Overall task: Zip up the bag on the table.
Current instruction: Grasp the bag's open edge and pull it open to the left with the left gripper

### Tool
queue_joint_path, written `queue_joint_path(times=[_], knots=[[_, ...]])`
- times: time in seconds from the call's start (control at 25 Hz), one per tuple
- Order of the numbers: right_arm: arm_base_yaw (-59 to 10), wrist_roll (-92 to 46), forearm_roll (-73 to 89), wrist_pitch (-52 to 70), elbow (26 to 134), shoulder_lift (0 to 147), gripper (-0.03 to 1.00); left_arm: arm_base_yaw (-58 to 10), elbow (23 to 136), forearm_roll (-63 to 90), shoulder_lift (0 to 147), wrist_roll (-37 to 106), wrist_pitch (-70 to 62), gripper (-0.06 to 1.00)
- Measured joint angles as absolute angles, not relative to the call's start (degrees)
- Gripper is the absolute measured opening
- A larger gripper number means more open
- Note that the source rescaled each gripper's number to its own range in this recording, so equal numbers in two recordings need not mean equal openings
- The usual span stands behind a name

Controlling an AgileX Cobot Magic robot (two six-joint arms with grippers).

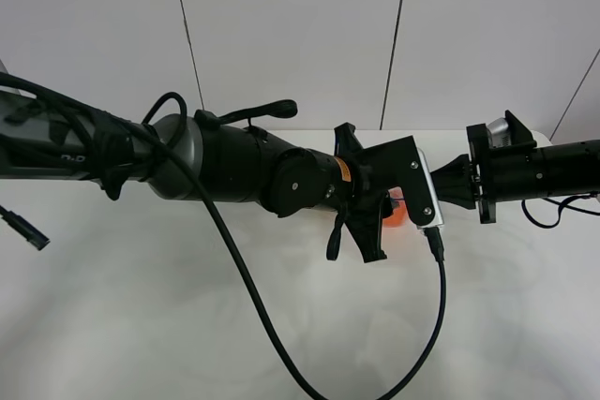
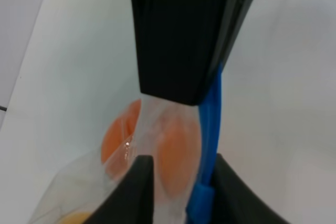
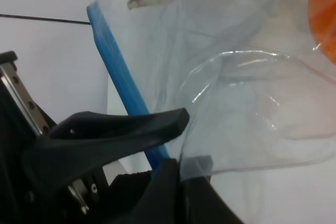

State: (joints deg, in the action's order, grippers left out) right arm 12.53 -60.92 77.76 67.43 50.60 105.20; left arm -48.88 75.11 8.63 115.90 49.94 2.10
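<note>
Bag point(image 2: 173, 145) sits at mid-frame in the high view, nearly all hidden beneath the two wrists. Only a sliver of orange point(image 1: 398, 211) shows there. Rests on the white worktop point(image 1: 141, 325), toward its far edge.

Blue zipper strip point(image 2: 211, 114), in the left wrist view, runs from bottom centre straight up to a broad black finger point(image 2: 178, 35) at upper centre, probably the other arm's. Long axis therefore taken as leading away from the left hand point(image 2: 184, 187) toward the right hand point(image 3: 178, 142), roughly left-to-right in the high view.

Left hand: fingers stand close, one on each side of the strip. A thicker blue block, possibly the slider point(image 2: 198, 203), lies just inside the right-of-frame finger. Cannot tell whether actually pinched.

Right hand: clamped on the strip at lower centre of its own view, gripping the bag's edge. Loose film billows to the right of frame.

Judged: pull must follow the strip's line, with the left hand nearer the slider and the right hand serving as anchor. Some risk of slack film bunching into the track.

Surface plain and matte, with broad white room at lower left of the high view. Black cable point(image 1: 441, 306) loops just below the hands. Pale panelled wall point(image 1: 281, 25) behind.
</note>
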Motion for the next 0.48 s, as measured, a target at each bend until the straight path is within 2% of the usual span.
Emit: queue_joint_path(times=[0.16,0.48], knots=[[12.5,-60.9,77.6,67.1,50.6,105.2,0.00,-48.9,75.1,8.6,115.9,49.6,2.1,0.48],[12.5,-60.9,77.4,66.3,50.6,105.2,0.00,-48.9,75.1,8.6,115.9,47.9,2.5,0.47]])
